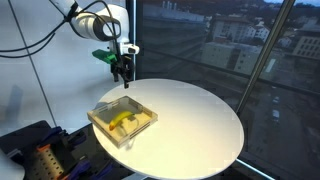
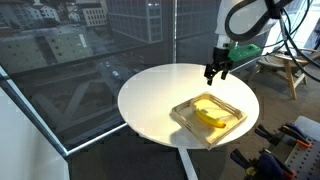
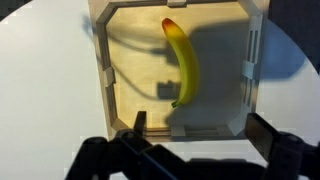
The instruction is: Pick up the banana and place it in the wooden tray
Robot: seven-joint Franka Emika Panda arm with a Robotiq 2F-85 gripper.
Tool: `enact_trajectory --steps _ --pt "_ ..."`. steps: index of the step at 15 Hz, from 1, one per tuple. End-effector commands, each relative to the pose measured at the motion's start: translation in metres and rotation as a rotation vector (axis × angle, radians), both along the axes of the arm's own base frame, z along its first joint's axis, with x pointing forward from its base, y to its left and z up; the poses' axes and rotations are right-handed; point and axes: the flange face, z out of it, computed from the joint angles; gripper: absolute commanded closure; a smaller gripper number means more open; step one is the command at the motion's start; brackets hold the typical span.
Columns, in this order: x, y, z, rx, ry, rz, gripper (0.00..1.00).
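Clearance is what matters for the step in hand, which I judge to be the pull-away after the drop. The end effector hangs in the air with its two fingers spread wide, and nothing sits between them or touches them. In the wrist view the gap shows the near rim and floor of the wooden tray. To finish well, the arm should go straight up and away from the tray with the jaws kept apart, and should not swing sideways at low height, where a fingertip could catch a raised rim and drag the tray across the smooth counter. Closing the jaws is not needed, and dipping back down risks nudging the fruit. Below and just ahead of the end effector, the banana lies flat on the tray floor with its curve running away from the fingers. It is well inside the rims and appears to touch none of them. Both exterior views agree: the end effector hovers above the tray's far edge and clear of it, and the banana rests inside the tray. The tray sits near the counter's edge, on the side nearest the arm. Judged from this, the placing itself looks done.
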Motion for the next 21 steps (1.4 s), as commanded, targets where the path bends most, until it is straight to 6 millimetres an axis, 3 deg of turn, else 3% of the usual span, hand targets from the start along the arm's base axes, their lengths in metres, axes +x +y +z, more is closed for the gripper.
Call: enact_trajectory --steps 1,13,21 --pt "-0.007 -0.003 0.02 0.003 0.001 0.012 0.0" --pt "-0.025 -0.005 0.062 0.004 -0.015 0.016 0.0" --pt "-0.043 -0.01 0.076 0.009 -0.026 0.074 0.0"
